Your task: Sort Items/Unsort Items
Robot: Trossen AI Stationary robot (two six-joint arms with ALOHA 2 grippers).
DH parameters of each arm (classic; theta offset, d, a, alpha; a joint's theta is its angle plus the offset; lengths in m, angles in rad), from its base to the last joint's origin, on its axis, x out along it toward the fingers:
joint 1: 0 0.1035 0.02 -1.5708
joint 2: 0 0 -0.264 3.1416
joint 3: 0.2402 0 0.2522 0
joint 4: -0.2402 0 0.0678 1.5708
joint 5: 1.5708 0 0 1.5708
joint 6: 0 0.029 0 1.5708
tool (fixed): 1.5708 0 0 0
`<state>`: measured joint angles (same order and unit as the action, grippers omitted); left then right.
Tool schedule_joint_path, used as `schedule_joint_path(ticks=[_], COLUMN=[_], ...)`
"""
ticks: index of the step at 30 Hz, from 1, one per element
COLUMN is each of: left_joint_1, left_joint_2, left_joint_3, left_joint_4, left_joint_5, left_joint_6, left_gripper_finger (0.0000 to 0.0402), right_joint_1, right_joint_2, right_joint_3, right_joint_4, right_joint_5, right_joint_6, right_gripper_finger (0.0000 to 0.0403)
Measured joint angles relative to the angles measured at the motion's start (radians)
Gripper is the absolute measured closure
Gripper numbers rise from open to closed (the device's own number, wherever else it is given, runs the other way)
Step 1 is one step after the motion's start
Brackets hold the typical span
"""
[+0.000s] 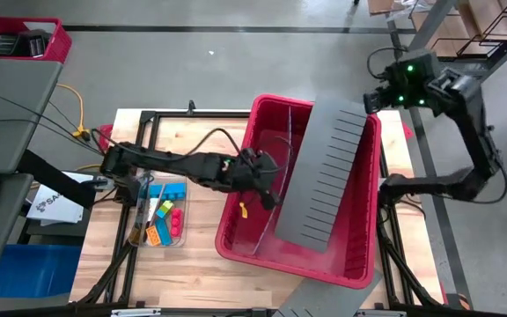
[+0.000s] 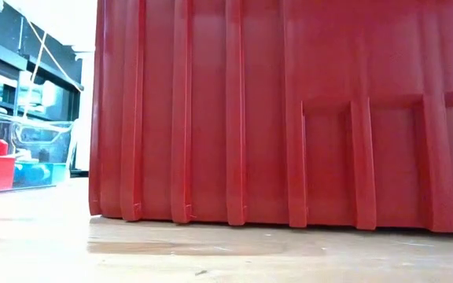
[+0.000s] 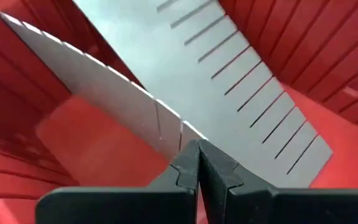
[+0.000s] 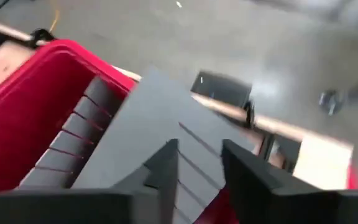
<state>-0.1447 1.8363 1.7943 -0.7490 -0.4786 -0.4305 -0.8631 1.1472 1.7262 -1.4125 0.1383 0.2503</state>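
Pale wooden table top (image 1: 201, 264) carries a big red bin (image 1: 359, 260) toward its right half, with grey concrete floor all around. Reaching across from the left, the left gripper (image 1: 267, 176) sits inside the bin's left part, its 2 fingers (image 3: 213, 171) pressed together, seemingly on the top edge of a thin upright grey divider (image 3: 117, 106) that runs lengthwise through the bin. Just beside that gripper, on the bin floor, lies 1 small yellow piece (image 1: 243, 210). A wide grey slotted panel (image 1: 324, 172) rests tilted across the bin, its upper end over the far rim and its lower end down inside. The right gripper (image 1: 378, 99) hangs above that far right corner of the bin, its fingers (image 4: 166, 165) parted with a clear gap, holding nothing, with the slotted panel's top edge below them. Well apart from the bin, on the left side of the table, a clear tray (image 1: 139, 231) holds the items (image 1: 164, 216): blue, red, orange, yellow and green blocks. In the low view the bin's ribbed red wall fills nearly everything.
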Motion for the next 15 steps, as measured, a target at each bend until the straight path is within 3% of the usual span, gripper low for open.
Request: schedule_joint_path(ticks=[6,11,15], left_joint_1=[0.008,0.008,0.008], left_joint_2=[-0.069,-0.114,-0.125], left_joint_3=[0.002,0.002,0.002], left_joint_4=[-0.026,-0.083,-0.105], left_joint_5=[0.025,0.074,0.103], left_joint_6=[0.057,0.076,0.085], left_gripper_finger=[0.0401,0.0401,0.0401], right_joint_1=[-0.114,-0.257,-0.268], right_joint_2=[-0.099,-0.126,-0.145], right_joint_3=[-0.380,-0.466,-0.467], right_joint_4=[0.210,0.279,0.282], right_joint_5=[-0.086,-0.200,-0.233], right_joint_6=[0.154,0.133,0.114], right_gripper_finger=[0.0187,0.0163,0.0163])
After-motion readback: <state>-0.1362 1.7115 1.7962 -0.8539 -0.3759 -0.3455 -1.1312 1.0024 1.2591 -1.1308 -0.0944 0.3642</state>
